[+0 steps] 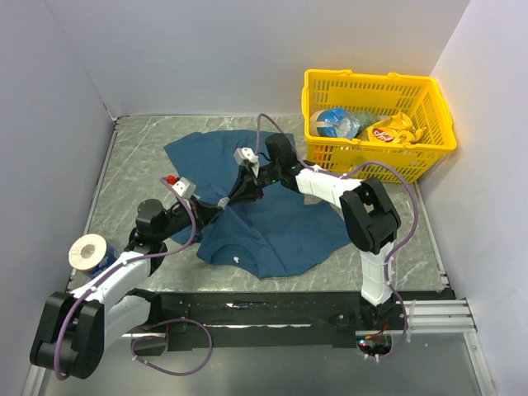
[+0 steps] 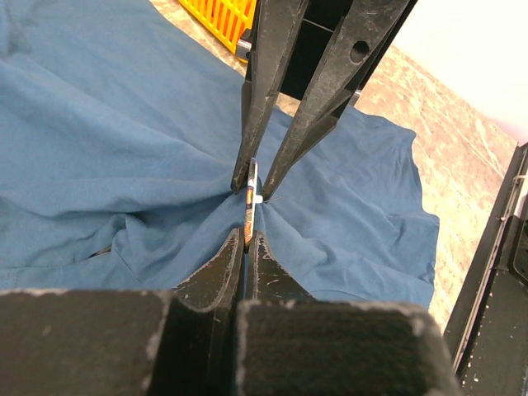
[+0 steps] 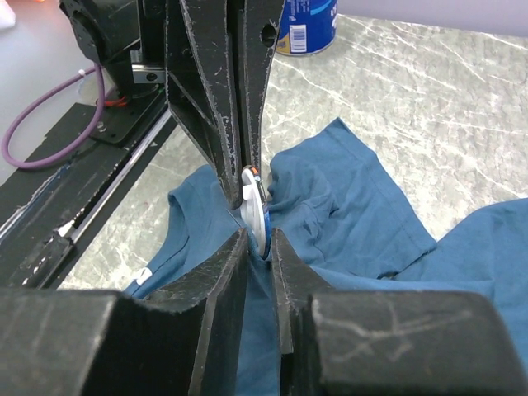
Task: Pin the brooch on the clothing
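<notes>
The clothing (image 1: 272, 231), a dark teal T-shirt, lies crumpled in the middle of the table, and both grippers meet over it. My left gripper (image 1: 224, 203) is shut on the brooch (image 2: 248, 219), a thin disc seen edge-on with an orange-brown rim. In the right wrist view the brooch (image 3: 256, 216) shows a white face, standing upright on a raised fold of the clothing (image 3: 363, 214). My right gripper (image 3: 259, 238) reaches in from the opposite side. Its jaws stand narrowly apart around the brooch's lower edge and a pinch of cloth. From the top view the brooch is a small pale shape between the fingertips.
A yellow basket (image 1: 375, 115) with snack packets stands at the back right. A white roll on a blue can (image 1: 89, 252) sits at the left beside my left arm. The shirt's white neck label (image 1: 238, 260) faces the black rail (image 1: 289, 309) at the near edge.
</notes>
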`<state>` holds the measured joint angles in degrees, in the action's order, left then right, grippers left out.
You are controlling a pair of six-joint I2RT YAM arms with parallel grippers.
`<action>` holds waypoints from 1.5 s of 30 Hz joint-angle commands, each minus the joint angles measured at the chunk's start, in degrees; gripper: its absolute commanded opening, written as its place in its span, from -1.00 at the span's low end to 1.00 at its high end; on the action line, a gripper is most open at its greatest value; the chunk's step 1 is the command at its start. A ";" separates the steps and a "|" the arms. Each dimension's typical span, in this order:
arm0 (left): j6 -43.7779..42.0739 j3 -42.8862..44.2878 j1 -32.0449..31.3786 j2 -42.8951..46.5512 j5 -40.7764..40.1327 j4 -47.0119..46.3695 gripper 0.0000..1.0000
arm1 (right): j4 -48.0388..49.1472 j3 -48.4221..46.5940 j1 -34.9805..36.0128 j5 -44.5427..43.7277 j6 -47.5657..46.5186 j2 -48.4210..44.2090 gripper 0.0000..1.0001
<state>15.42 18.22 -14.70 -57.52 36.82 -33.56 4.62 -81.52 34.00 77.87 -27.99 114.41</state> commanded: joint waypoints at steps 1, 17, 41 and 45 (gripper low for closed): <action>-1.18 0.68 0.11 0.30 1.85 -3.09 -0.97 | 0.12 -3.21 0.72 1.15 0.04 0.64 -0.54; -1.18 1.12 0.11 -0.05 1.68 -2.82 -0.97 | -0.49 -3.91 1.51 0.44 0.04 0.64 -0.45; -1.18 2.26 0.11 -0.58 0.89 -1.86 -0.97 | -9.37 -8.31 2.83 -1.22 -4.27 3.36 -0.60; -0.92 2.88 0.11 -0.75 0.19 -1.24 -0.97 | -10.16 -8.31 3.00 -1.58 -4.88 3.19 -0.54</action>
<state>14.28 18.24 -14.28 -58.06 36.05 -31.59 -5.19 -87.22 35.35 77.19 -31.20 117.34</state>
